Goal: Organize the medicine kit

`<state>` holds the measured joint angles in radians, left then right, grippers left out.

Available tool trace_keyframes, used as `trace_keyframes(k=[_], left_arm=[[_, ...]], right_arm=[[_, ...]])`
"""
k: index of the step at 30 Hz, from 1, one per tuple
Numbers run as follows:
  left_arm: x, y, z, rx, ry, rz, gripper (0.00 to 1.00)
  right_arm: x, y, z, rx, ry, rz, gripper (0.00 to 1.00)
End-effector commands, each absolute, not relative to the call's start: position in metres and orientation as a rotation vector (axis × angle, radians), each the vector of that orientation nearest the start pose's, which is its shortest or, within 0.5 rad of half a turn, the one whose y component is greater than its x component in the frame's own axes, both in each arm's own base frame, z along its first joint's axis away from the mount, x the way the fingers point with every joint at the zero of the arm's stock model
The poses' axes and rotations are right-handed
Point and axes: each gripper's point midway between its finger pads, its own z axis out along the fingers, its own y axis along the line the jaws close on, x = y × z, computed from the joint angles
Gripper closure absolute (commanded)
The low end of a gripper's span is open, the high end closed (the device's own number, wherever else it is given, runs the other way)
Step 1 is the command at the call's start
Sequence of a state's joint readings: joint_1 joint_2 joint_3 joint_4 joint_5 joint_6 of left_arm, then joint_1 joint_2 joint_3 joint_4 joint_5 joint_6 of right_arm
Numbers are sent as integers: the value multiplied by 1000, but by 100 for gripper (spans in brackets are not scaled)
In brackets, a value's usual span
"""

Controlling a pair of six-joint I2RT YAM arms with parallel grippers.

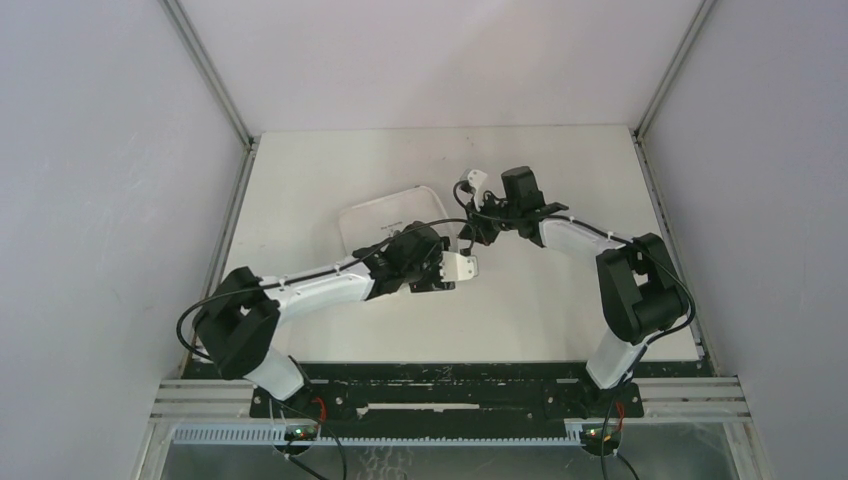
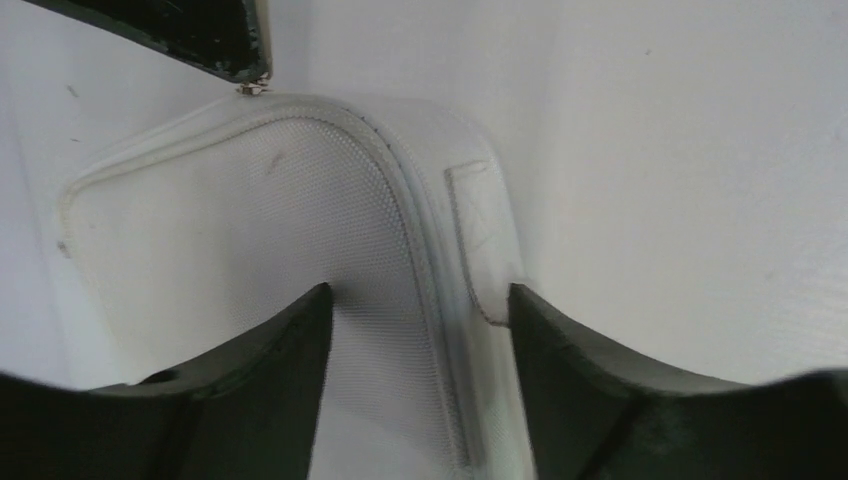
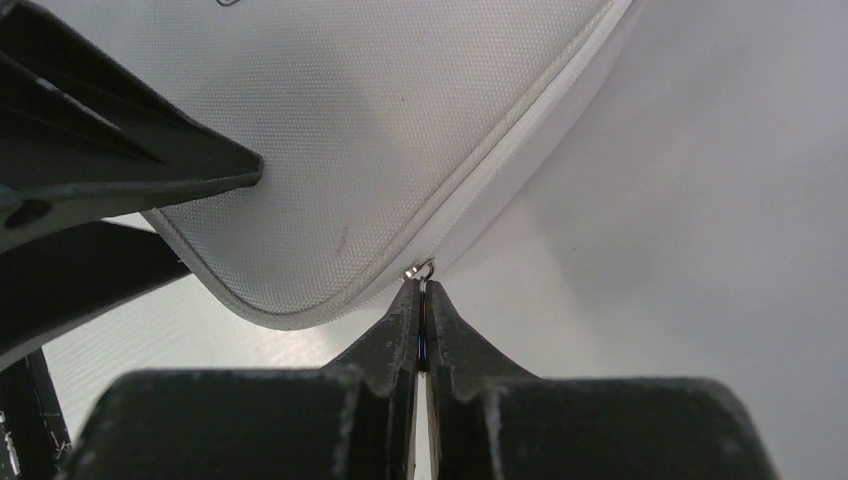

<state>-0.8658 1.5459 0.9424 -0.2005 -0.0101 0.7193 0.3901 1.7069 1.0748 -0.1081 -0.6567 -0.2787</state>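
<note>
Kit lies flat on tabletop, just off centre toward 10 o'clock, lid down and zip line shut as far as visible. Right tool comes in at kit's 3 o'clock side, fingers pressed together, pinching the zip pull; only its small metal ring shows past the tips. Likely reason: the pull is the one handle for running the zip round the rim. Left tool sits at kit's 4 to 5 o'clock corner, fingers spread, straddling the rim beside a sewn tab; contact unclear, nothing gripped. Judged purpose: brace the soft case so it does not slide or twist under the pull. Contents hidden, so organizing is not yet begun; opening appears to be the step in hand.
</note>
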Motion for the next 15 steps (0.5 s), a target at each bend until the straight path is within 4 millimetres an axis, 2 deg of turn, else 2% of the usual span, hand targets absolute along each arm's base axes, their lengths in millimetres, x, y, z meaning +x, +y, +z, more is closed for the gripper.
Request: trace_keyframes(k=[1, 4, 5, 6, 7, 11, 15], left_arm=[[290, -280, 98, 1670, 1657, 16, 44], [278, -267, 89, 1728, 1666, 21, 69], [272, -262, 86, 1754, 1673, 15, 83], [267, -257, 84, 1775, 1674, 11, 92], [262, -253, 85, 1790, 1666, 5, 98], [237, -238, 83, 1903, 1631, -46, 100], [216, -228, 85, 1985, 1561, -109, 100]], right_arm=[[354, 245, 100, -1047, 1993, 801, 100], [353, 247, 94, -1040, 2010, 800, 100], [353, 246, 92, -1027, 2026, 791, 100], [355, 246, 89, -1010, 2048, 773, 100], [354, 247, 84, -998, 2073, 758, 100], [362, 244, 71, -927, 2140, 677, 100], [375, 238, 70, -860, 2155, 584, 100]])
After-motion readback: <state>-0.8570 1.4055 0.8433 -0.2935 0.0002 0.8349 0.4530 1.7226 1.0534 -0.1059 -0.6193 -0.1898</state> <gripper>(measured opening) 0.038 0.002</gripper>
